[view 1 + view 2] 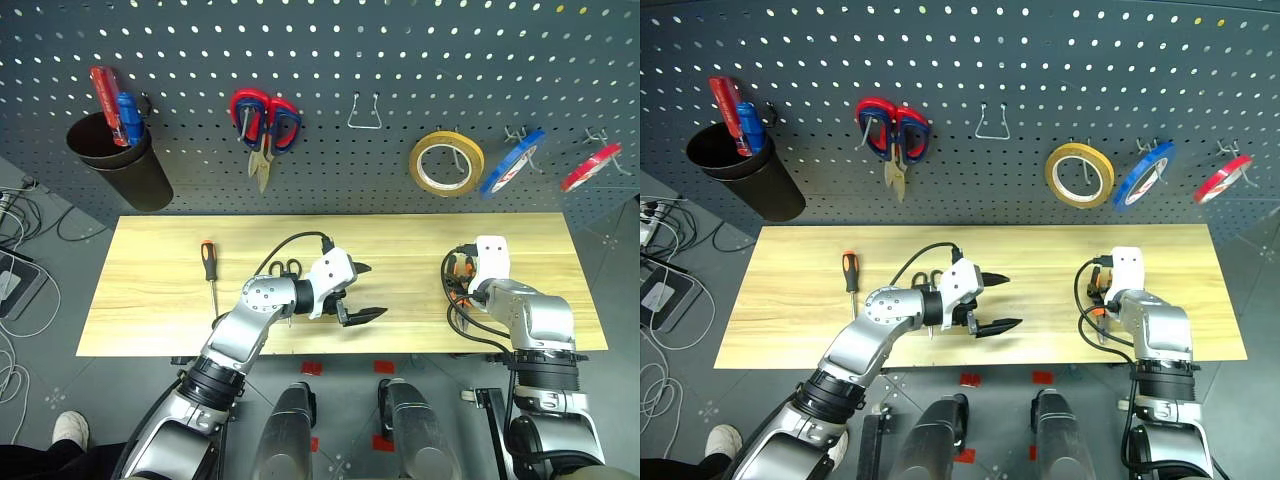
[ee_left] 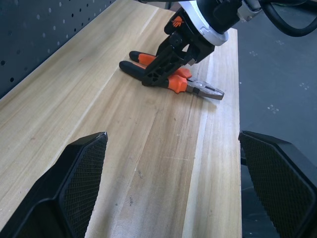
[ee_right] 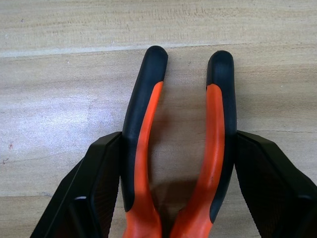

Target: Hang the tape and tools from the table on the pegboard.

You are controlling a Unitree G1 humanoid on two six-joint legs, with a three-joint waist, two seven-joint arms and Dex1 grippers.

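Note:
The orange-handled pliers (image 3: 143, 114) lie flat on the wooden table (image 1: 150, 300) near its right end. My right gripper (image 3: 179, 136) points down over them, and its fingers (image 3: 101, 173) press on the outer sides of both handles. My left gripper (image 1: 362, 292) hovers open and empty over the middle of the table, facing the pliers (image 2: 198, 88). Black-handled scissors (image 1: 287, 267) lie partly hidden behind my left forearm. The orange-and-black screwdriver (image 1: 209, 272) lies further left. The yellow tape (image 1: 446, 163) hangs on a hook of the pegboard (image 1: 400, 60).
A black cup (image 1: 120, 160) with red and blue tools hangs at the pegboard's left. Red-and-blue scissors (image 1: 265, 125) hang beside it. An empty wire hook (image 1: 365, 112) sits mid-board. Blue tape (image 1: 512, 162) and red tape (image 1: 590, 167) hang at the right.

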